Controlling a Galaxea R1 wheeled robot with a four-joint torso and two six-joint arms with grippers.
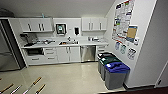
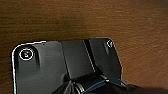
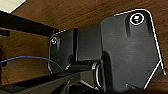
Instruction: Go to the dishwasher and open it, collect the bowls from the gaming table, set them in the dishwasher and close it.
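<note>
The dishwasher (image 1: 88, 53) stands under the counter at the far wall, with a brushed steel front and its door shut. It sits between the white cabinet doors (image 1: 68, 54) below the sink (image 1: 68, 43) and a narrow drawer stack by the right wall. It is several steps ahead of me across the pale floor. The bowls and the gaming table are out of view. Both wrist views look down past the robot's dark plate onto a brown wood-grain surface (image 2: 82, 20).
Three lidded bins line the right wall: blue (image 1: 116, 67) nearest, green (image 1: 110, 60), then black (image 1: 105, 55), close to the dishwasher. A steel fridge (image 1: 7, 55) fills the left. Several rods with wooden handles (image 1: 35, 85) poke in at the lower left. A dark doorway edge (image 1: 140, 88) runs at the lower right.
</note>
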